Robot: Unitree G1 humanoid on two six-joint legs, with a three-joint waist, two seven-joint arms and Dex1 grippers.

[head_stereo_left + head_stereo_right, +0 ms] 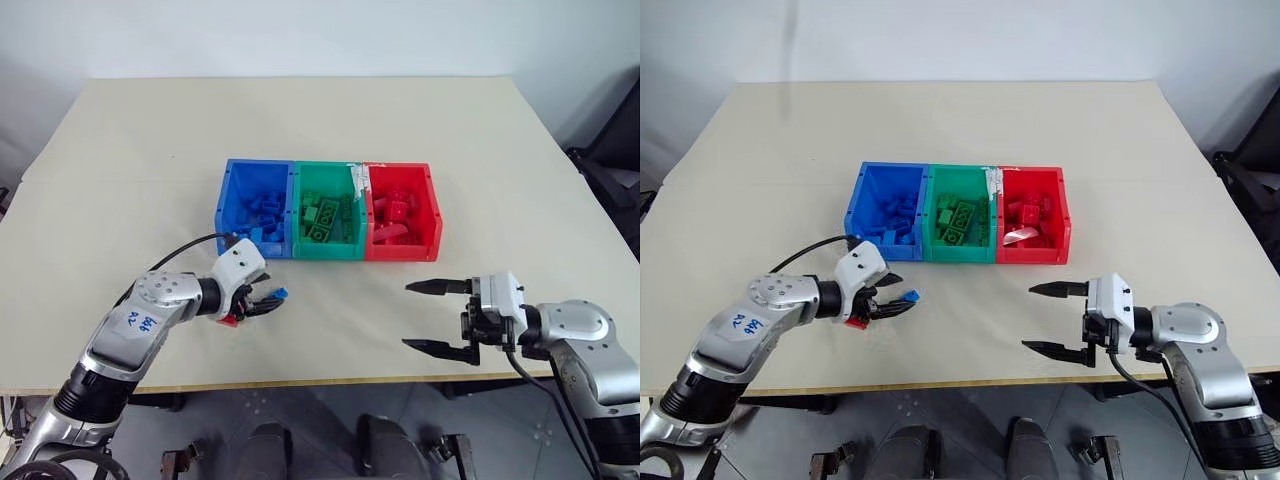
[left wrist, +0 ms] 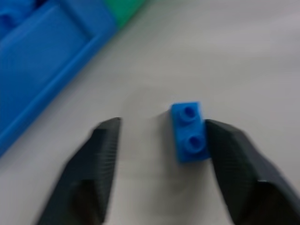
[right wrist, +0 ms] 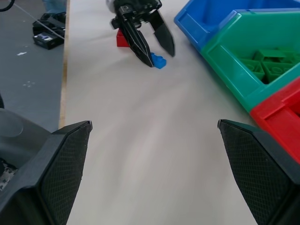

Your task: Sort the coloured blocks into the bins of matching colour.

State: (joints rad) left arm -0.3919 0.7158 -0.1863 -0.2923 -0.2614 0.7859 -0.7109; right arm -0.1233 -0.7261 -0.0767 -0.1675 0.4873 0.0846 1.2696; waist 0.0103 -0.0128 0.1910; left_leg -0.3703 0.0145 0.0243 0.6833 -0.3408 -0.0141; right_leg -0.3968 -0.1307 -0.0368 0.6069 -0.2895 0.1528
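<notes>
Closing your left tool point(image 2: 159, 154) squarely matters: its parted fingers straddle the blue brick point(image 2: 190, 132) near the worktop's front edge, seemingly touching one side; right tool point(image 1: 438, 316) gapes empty.

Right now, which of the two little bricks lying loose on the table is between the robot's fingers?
The blue brick. It lies between the left end effector's black fingers, against one of them. The red brick lies back under the wrist, outside the fingers.
</notes>
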